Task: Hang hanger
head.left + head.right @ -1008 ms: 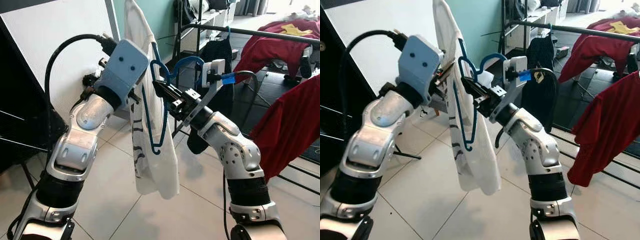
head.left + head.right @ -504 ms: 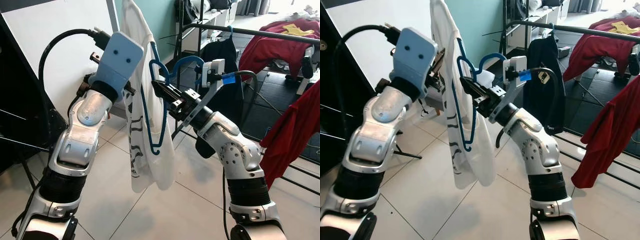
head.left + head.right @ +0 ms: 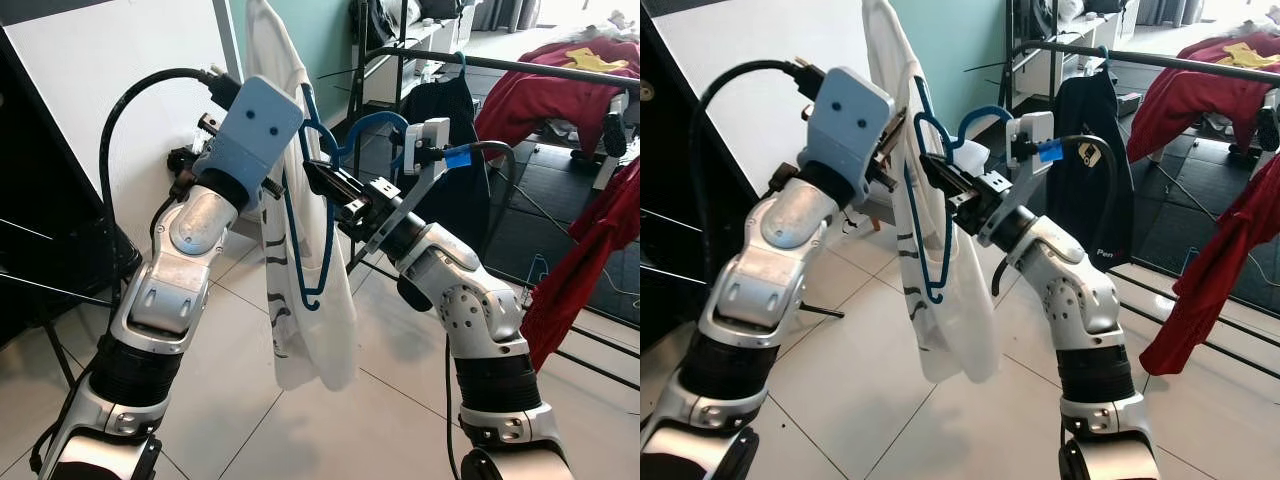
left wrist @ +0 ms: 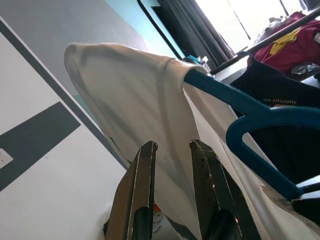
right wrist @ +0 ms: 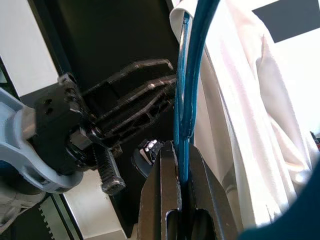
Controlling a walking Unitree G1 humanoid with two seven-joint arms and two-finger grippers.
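White wall panel (image 3: 120, 70) w/ dark border at left, teal wall (image 3: 330, 40) behind it. Light tile floor (image 3: 230, 400). Black metal rail (image 3: 500, 65) runs across the back; black garment (image 3: 445, 130) w/ small white print hangs from it. Red cloth (image 3: 545, 95) draped on rack farther back, yellow item (image 3: 590, 60) on top. Another red garment (image 3: 590, 250) hangs at right edge.

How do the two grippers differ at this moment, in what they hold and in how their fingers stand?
The right gripper is shut on the blue hanger, which runs between its fingers; the left gripper holds nothing. The right gripper's fingers press together, while the left gripper's fingers stand a little apart, open, close beside the white shirt. Both are raised to about the same height, facing each other across the shirt.
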